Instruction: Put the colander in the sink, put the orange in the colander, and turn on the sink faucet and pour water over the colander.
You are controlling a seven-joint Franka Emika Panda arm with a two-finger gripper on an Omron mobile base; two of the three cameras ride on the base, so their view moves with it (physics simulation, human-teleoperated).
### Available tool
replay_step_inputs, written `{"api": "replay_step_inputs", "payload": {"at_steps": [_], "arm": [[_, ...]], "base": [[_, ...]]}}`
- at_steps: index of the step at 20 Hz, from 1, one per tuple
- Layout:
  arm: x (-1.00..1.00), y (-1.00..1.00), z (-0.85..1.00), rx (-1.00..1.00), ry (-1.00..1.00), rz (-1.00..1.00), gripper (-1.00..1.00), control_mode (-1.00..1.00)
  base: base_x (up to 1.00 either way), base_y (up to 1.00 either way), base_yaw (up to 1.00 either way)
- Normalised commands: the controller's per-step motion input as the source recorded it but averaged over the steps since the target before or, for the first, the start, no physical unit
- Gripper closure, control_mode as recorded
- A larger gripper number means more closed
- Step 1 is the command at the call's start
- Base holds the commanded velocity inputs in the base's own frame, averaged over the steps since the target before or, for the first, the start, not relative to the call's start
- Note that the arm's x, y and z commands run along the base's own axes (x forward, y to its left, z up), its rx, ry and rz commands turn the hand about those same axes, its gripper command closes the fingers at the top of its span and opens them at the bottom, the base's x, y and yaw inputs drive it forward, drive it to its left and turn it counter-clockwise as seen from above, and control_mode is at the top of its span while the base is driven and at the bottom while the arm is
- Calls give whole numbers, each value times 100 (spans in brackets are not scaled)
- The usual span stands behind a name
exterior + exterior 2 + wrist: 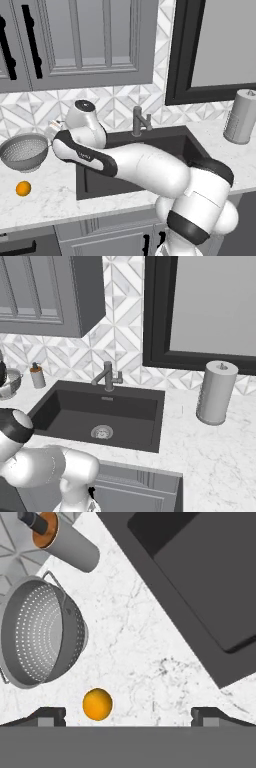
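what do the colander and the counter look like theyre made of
The colander looks like silver-grey metal with a dull sheen: thin wall, rows of small punched holes, wire-like side handles. The counter looks like polished white marble or a stone lookalike, going by its grey veining; which one can't be told.

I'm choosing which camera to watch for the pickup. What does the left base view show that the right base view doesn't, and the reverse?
Left base view alone: the orange on the counter in front of the colander, whose whole bowl is visible.
Right base view alone: the silver drain in the sink floor and the soap pump bottle.
Both: the sink, the sink faucet, the colander and the paper towel roll.
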Motion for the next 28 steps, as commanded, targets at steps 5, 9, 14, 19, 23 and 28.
{"api": "replay_step_inputs", "payload": {"at_steps": [5, 9, 14, 19, 23, 28], "arm": [[23, 49, -3, -2, 0, -1, -100, -100], [28, 38, 0, -13, 3, -4, -100, -100], [30, 21, -13, -4, 5, 0, -100, -100], [39, 18, -13, 0, 5, 0, -100, -100], [25, 13, -20, 0, 0, 0, -100, -100], [17, 12, -24, 0, 0, 0, -100, -100]], "base": [[0, 0, 0], [0, 0, 0], [0, 0, 0], [0, 0, 0], [0, 0, 0], [0, 0, 0]]}}
